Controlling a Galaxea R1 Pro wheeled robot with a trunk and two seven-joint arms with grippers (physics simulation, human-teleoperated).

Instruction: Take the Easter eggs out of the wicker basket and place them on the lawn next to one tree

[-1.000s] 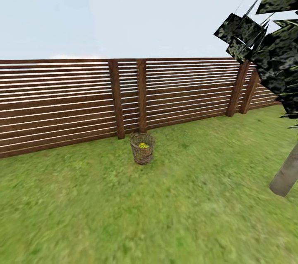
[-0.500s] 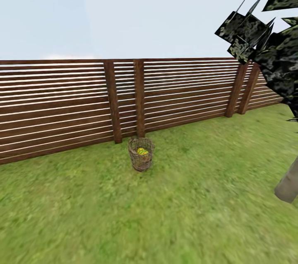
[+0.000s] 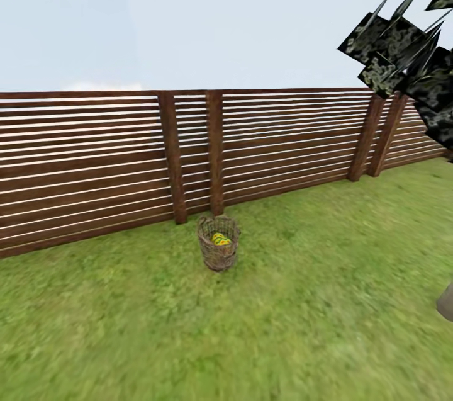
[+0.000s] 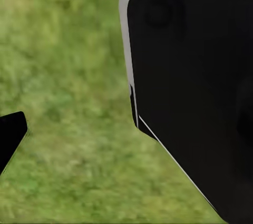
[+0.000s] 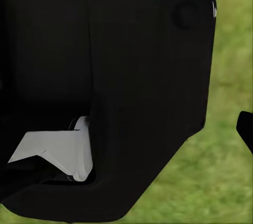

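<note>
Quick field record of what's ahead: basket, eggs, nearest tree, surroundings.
wicker basket: upright on the lawn, just in front of the fence
Easter eggs: yellow patterned, inside the basket; count unclear
tree: foliage at upper right, trunk base at right edge
fence: brown horizontal slats behind the basket

upright wicker basket (image 3: 219, 252) on lawn (image 3: 302, 325), yellow eggs (image 3: 220, 239) inside.

left wrist: black casing with pale edge (image 4: 190, 87) close to lens, dark tip (image 4: 10, 137) at frame edge | right wrist: black housing (image 5: 105, 92), grey-white part (image 5: 63, 153) | finger state unreadable
</note>
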